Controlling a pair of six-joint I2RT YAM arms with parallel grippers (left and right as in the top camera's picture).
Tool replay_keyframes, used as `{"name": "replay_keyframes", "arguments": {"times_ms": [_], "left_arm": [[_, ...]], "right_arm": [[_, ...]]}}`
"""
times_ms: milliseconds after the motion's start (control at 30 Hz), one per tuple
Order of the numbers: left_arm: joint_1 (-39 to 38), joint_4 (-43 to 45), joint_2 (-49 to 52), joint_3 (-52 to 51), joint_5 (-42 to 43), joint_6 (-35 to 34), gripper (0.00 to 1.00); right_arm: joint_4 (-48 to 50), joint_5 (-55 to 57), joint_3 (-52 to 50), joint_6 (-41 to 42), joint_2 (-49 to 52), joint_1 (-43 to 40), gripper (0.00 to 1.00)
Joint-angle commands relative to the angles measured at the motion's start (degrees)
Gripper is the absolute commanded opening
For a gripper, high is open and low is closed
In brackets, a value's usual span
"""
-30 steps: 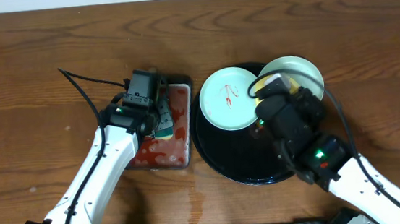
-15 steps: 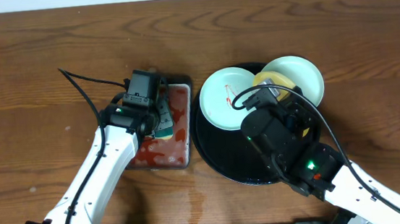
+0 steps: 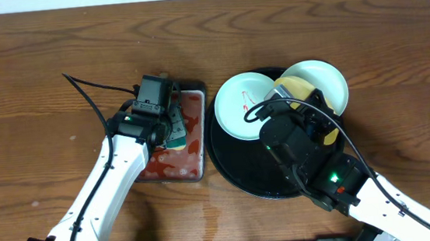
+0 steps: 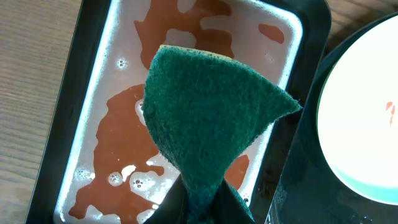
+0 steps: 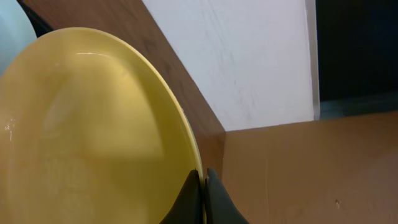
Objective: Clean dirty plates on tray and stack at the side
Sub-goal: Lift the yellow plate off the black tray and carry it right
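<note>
The counter (image 3: 38,66) lies open beyond and right of the tray (image 3: 231,174), whose near-left floor is bare, but the metal tray (image 3: 193,150) under the left arm (image 3: 118,172) crowds its left rim, a squiggled mint plate (image 3: 237,111) and a plain mint plate (image 3: 329,83) overhang its far rim, and the right arm (image 3: 303,148) covers its middle.

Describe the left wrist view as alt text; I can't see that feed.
The left gripper pinches a green scouring sponge by its lower corner, above a rectangular metal tray pooled with foamy red liquid. At right, a pale plate with a small red mark sits on the glossy black tray.
</note>
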Motion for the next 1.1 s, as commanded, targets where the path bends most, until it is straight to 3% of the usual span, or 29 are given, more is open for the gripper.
{"name": "replay_keyframes", "arguments": {"times_ms": [0,167,267,367,533,833,1067], "left_arm": [[0.24,-0.15,-0.98,-0.26,-0.52,0.31,0.08],[0.24,-0.15,-0.98,-0.26,-0.52,0.31,0.08],[0.24,-0.17,-0.98,-0.26,-0.52,0.31,0.08],[0.24,-0.17,-0.98,-0.26,-0.52,0.31,0.08],[0.24,-0.44,-0.98,-0.26,-0.52,0.31,0.08],[0.24,-0.42,-0.98,-0.26,-0.52,0.31,0.08],[0.24,-0.39,-0.98,-0.26,-0.52,0.31,0.08]], "right_arm": [[0.66,0.57,1.22,-0.94,-0.66,0.48,0.01],[0.74,0.57,1.22,5.88,-0.57,-0.57,0.01],[-0.63,-2.58,1.22,20.11,-0.57,-4.15,0.01],[-3.93,-13.99,1.22,33.55,-0.57,-10.14,0.01],[-9.22,-33.35,1.18,55.69,-0.28,-28.79,0.01],[-10.49,-54.82,1.18,66.66,2.43,-61.35,0.01],[-10.84,-60.26,1.16,70.58,8.44,-77.66,0.01]]}}
